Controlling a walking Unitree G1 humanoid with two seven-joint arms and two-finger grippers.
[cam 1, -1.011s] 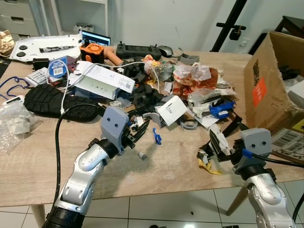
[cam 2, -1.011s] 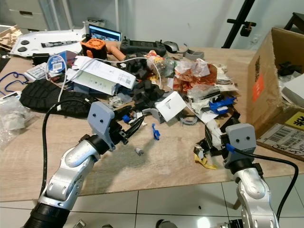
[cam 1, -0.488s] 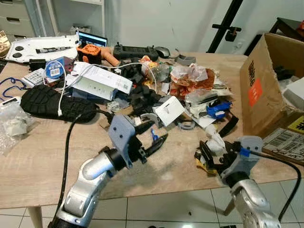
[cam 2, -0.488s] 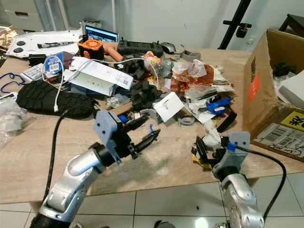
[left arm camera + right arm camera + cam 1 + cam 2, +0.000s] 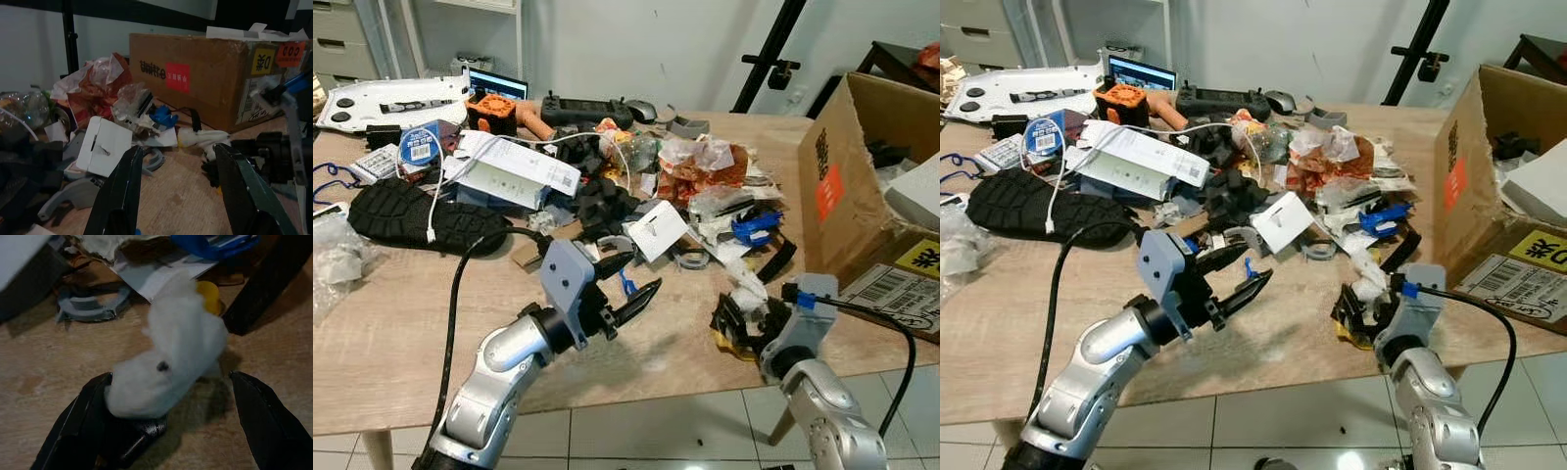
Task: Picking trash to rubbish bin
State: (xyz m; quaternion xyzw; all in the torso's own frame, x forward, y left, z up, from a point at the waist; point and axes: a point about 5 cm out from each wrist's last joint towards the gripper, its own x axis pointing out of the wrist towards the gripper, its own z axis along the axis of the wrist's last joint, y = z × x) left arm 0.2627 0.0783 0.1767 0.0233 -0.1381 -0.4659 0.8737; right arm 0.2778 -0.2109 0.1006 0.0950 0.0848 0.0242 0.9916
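**Right gripper lined up on a crumpled white wad at the table's near edge**

The wooden table (image 5: 372, 343) is strewn with litter: a reddish foil wrapper (image 5: 700, 171), a blue plastic clip (image 5: 751, 227), a white card box (image 5: 656, 229), black foam pieces (image 5: 602, 201) and a grey ring-shaped part (image 5: 690, 259). The rubbish bin here looks to be the open cardboard box (image 5: 837, 186) standing at the right end of the table.

The right gripper (image 5: 171, 416) sits low over the tabletop with its fingers spread wide. A crumpled white wad (image 5: 168, 364), probably tissue or soft wrap, lies between them, closer to one finger, with a yellow scrap (image 5: 210, 296) just behind it and a black strap (image 5: 264, 284) beside it. The left gripper (image 5: 625, 289) hovers above the bare wood in front of the pile, fingers also parted, holding nothing.

To do the pick well, the right gripper should probably shift a little so the wad sits centred, then close slowly. The material looks soft and will compress, so the fingers need to close well in before lifting. Keeping the tips just above the wood avoids scraping. The strap and yellow scrap are near enough to be caught by accident. From there the box is just beside the arm, so a short lift and swing to the right should clear its wall.
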